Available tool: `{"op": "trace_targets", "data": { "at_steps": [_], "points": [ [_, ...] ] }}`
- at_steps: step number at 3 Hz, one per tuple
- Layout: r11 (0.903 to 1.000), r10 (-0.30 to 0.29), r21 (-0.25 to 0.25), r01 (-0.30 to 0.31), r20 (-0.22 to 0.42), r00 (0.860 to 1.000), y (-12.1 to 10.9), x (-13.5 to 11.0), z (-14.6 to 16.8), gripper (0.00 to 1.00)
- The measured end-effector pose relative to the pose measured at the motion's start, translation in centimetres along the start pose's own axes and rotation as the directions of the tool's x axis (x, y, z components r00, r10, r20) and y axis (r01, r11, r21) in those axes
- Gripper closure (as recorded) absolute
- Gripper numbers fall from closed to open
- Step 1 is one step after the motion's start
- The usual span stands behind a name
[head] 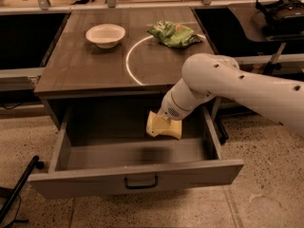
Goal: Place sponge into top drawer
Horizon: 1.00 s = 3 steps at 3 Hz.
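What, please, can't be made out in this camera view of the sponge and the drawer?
All in the camera view:
Gripper, over the top drawer: largely covered by the wrist and the sponge.
Drawer's rear right corner: behind the arm.
Whether the sponge touches the drawer floor: unclear.
Green bag: print too small to read.
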<state>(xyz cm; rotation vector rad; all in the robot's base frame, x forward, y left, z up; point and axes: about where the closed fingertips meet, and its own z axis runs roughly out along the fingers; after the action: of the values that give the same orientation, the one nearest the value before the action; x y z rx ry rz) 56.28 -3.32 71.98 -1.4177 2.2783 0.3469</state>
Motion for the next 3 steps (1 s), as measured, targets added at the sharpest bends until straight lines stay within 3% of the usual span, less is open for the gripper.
{"op": "trace_targets", "data": {
  "at_steps": [1,3],
  "points": [
    [0.9968,0.072,0.034,-0.072,-0.014,0.997,-0.7,1.4,1.3,0.51],
    [0.9878,0.146,0.058,-0.145,-0.016,0.989,-1.2,3.0,2.6,0.06]
  ]
}}
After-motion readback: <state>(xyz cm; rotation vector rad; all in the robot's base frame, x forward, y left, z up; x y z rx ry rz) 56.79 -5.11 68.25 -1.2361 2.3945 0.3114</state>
